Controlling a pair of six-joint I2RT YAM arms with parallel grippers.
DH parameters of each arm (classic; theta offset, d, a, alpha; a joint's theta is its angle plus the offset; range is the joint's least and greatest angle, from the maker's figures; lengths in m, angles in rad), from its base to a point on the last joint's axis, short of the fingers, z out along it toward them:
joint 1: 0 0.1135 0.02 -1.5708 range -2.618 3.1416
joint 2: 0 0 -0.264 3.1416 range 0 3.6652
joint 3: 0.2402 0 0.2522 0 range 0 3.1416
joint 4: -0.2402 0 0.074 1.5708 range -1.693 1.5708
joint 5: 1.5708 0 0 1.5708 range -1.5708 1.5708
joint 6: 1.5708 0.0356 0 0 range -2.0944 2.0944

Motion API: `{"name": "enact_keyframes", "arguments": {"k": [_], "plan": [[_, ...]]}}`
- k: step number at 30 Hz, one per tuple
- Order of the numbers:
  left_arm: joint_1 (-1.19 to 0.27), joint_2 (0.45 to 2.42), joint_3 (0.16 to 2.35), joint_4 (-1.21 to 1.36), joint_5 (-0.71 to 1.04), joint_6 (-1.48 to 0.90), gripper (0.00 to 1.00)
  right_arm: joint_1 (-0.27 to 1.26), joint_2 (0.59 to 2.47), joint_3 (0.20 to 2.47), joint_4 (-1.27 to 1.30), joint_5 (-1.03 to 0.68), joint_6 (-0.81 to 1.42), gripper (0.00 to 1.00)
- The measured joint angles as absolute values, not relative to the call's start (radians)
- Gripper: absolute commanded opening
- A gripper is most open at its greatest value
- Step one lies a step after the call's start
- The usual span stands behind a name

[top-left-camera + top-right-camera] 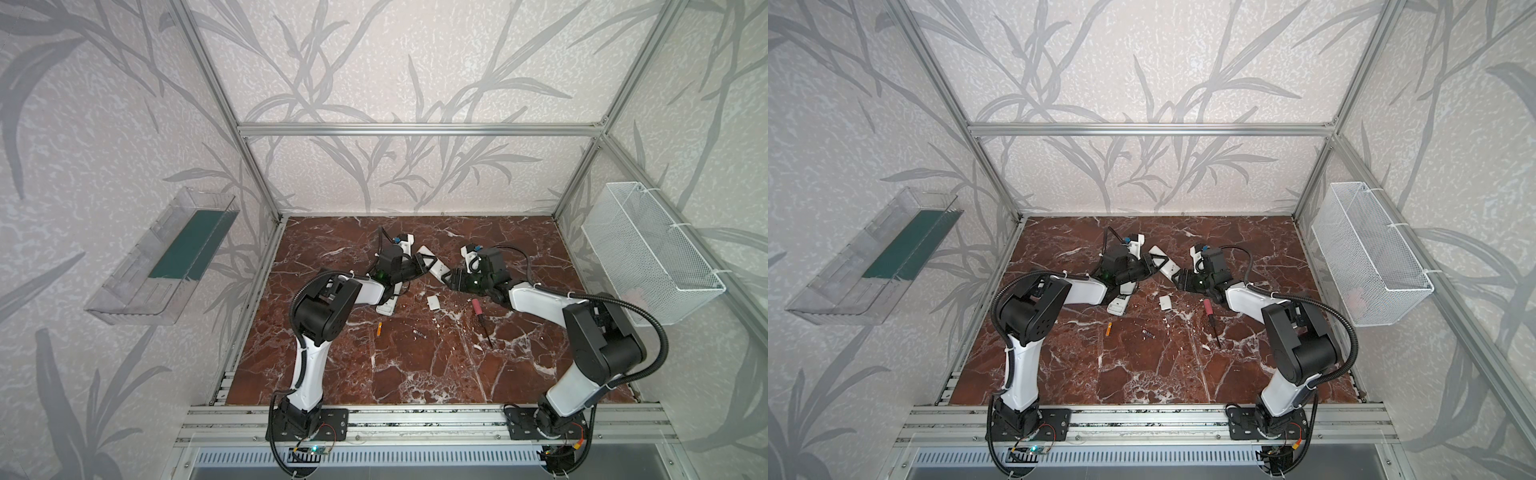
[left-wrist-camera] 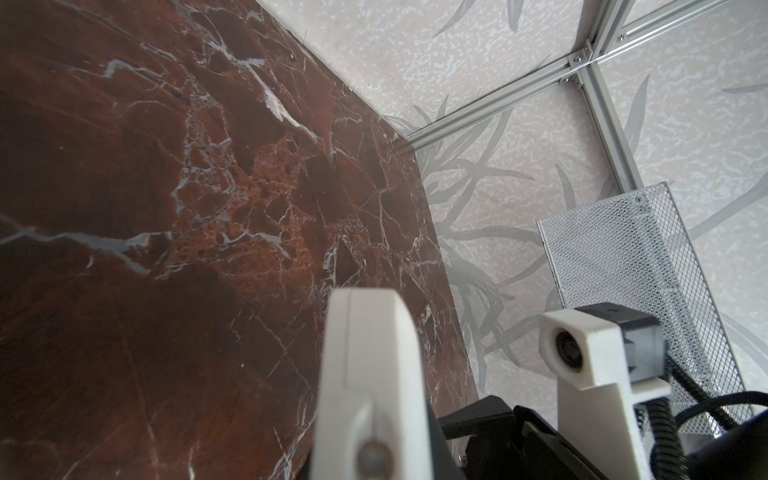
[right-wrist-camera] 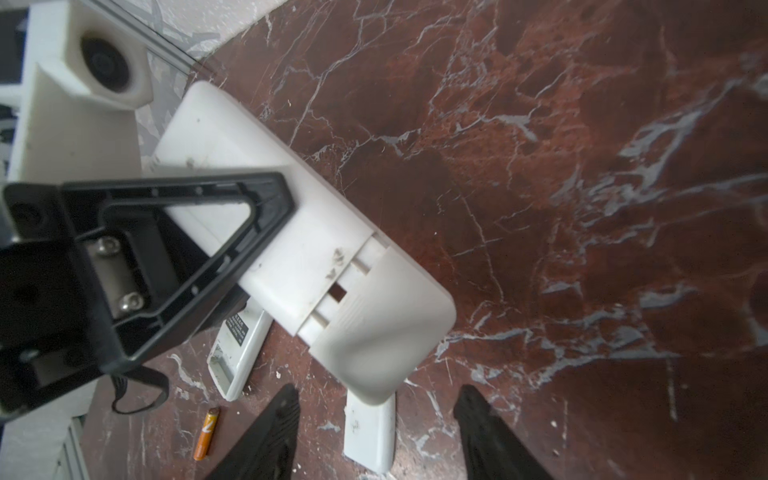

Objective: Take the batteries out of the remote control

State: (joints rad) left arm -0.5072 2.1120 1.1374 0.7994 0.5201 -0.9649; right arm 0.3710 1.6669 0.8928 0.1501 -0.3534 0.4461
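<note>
My left gripper is shut on a white remote control and holds it off the marble table. The remote's end cover is slid partly out, and the inside is hidden. My right gripper stands open just off that end, touching nothing. An orange battery and a dark battery lie on the table nearer the front. The orange battery also shows in the right wrist view. The held remote shows large in the right wrist view.
A second white remote with an open compartment lies under my left arm. A loose white cover and a pink-handled screwdriver lie near the middle. A white mesh basket hangs on the right wall, a clear tray on the left.
</note>
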Motion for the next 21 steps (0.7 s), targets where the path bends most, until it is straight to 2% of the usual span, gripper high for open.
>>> {"name": "enact_keyframes", "arguments": {"k": [8, 21], "plan": [[-0.509, 2.151, 1.146, 0.794, 0.56, -0.943, 0.04, 0.366, 1.663, 0.967, 0.046, -0.345, 0.218, 0.61], [-0.51, 2.162, 1.145, 0.809, 0.554, -0.934, 0.04, 0.366, 1.843, 1.081, 0.036, -0.345, 0.283, 0.56]]}}
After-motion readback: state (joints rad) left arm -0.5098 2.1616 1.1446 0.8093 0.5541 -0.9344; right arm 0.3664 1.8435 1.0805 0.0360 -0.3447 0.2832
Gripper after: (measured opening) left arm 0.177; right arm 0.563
